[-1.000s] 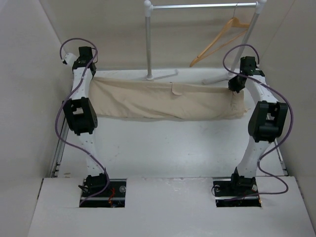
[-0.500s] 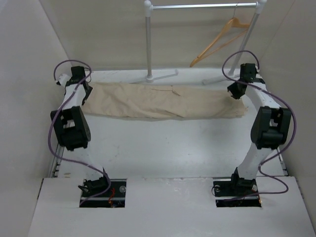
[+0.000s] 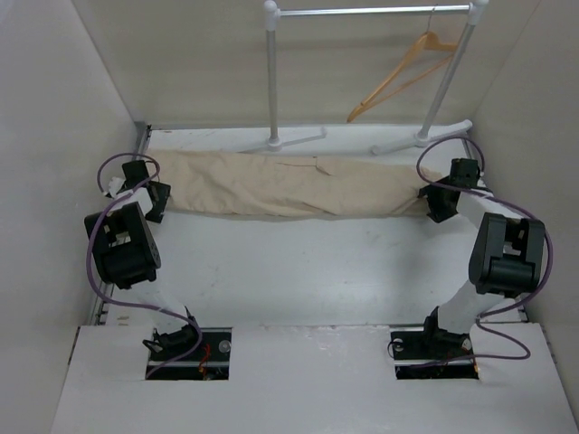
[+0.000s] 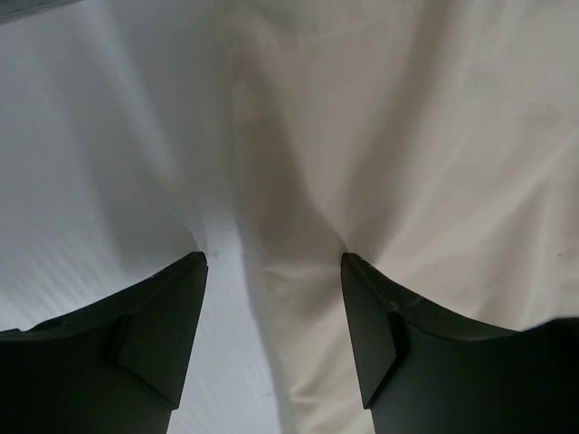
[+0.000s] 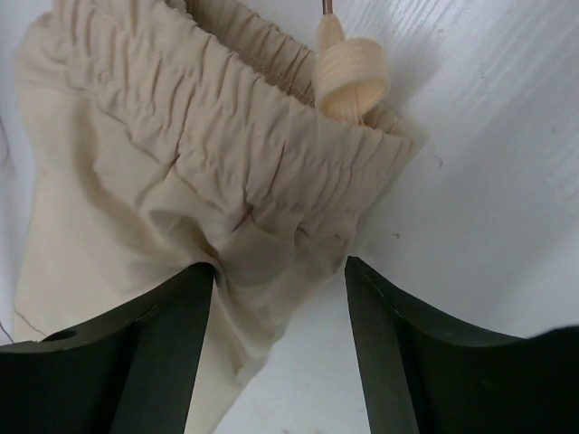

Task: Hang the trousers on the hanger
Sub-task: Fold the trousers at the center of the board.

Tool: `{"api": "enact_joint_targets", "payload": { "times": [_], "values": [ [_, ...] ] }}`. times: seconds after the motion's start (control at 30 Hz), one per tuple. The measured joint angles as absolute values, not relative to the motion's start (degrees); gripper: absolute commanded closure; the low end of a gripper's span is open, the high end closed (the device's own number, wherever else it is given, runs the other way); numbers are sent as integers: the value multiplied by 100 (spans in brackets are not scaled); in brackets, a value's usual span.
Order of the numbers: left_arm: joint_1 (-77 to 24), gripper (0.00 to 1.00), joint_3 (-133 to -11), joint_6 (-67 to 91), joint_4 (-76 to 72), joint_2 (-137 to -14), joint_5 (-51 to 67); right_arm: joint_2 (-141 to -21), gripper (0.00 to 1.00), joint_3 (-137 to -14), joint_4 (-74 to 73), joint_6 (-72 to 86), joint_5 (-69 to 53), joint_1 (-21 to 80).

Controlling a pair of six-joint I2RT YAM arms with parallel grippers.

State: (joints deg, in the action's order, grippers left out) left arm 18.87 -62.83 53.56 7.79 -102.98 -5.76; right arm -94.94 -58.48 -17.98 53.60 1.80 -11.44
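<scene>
The beige trousers [image 3: 289, 184] lie stretched flat across the far part of the table, legs to the left, elastic waistband [image 5: 226, 145] to the right. The wooden hanger [image 3: 403, 76] hangs by its hook from the rail at the back right. My left gripper [image 3: 145, 201] is at the cloth's left end, open, with the trouser leg edge [image 4: 308, 271] loose between its fingers. My right gripper [image 3: 441, 202] is at the right end, open, its fingers [image 5: 154, 344] straddling the waistband corner without pinching it.
A white garment rail [image 3: 371, 11] stands on two posts [image 3: 271, 81] with feet on the table behind the trousers. Walls close in on the left, right and back. A looped drawstring [image 5: 351, 74] pokes from the waistband.
Both grippers opened and let go of the trousers, which dropped flat on the table. Both arms lowered and drew back toward the near side.
</scene>
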Motion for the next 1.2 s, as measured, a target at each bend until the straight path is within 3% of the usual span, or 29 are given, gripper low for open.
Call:
{"api": "enact_joint_targets", "payload": {
  "times": [0.17, 0.33, 0.53, 0.7, 0.83, 0.97, 1.03, 1.1, 1.2],
  "values": [
    [1918, 40, -6305, 5481, 211, -10508, -405, -9898, 37, -5942, -1684, 5428, 56, -1299],
    [1973, 46, -6104, 5616, -185, -10466, -309, -9489, 28, -5533, -1444, 5555, 115, -1542],
    [2126, 42, -5575, 5673, -261, -9970, -178, -8814, 22, -5059, -1087, 5544, -150, -1837],
    [2196, 42, -5677, 5708, -346, -10145, 3, -8556, 29, -4768, -915, 5581, -222, -1997],
    [2119, 49, -6038, 5767, -464, -10536, 93, -8510, 35, -4589, -893, 5651, -217, -2056],
    [2038, 65, -6160, 5861, -548, -10715, 80, -8993, 35, -4637, -805, 5660, -222, -2067],
    [2027, 74, -6195, 5905, -558, -10787, 75, -9295, 42, -4812, -711, 5704, -281, -2084],
    [2023, 83, -6226, 5935, -563, -10840, 73, -9483, 62, -4998, -646, 5697, -239, -2084],
    [2023, 90, -6241, 5948, -523, -10875, 47, -9590, 83, -5052, -676, 5719, -202, -2067]
  ]
}}
